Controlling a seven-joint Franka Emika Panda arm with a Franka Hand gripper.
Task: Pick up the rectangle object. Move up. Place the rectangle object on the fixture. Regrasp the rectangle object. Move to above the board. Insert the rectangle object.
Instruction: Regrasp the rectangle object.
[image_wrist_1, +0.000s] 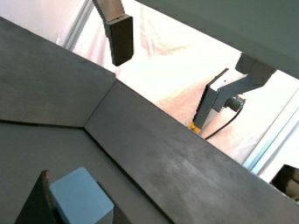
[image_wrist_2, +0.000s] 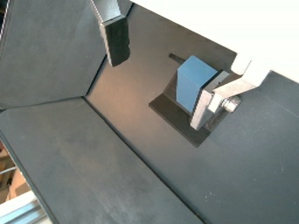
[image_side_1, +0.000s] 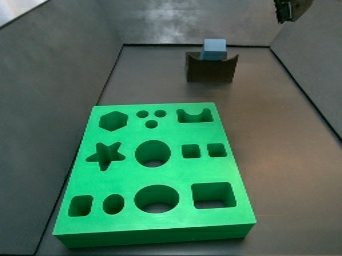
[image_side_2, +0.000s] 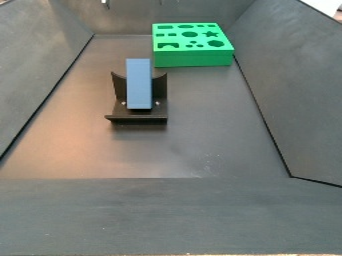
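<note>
Dark matte flooring walled by sloping panels fills the workspace. Nearest the lens in both wrist views, the gripper (image_wrist_2: 163, 70) hangs with its jaws spread wide and nothing between them, one padded finger (image_wrist_1: 121, 41) plain against the background. Below and beyond it, well apart, the rectangle object (image_wrist_2: 193, 80) stands on end against the fixture (image_side_2: 136, 108). For a sound regrasp, I judge the gripper should descend centred, straddle the block's flat faces, then close. Outside both wrist views lies the board (image_side_1: 156, 176).
</note>
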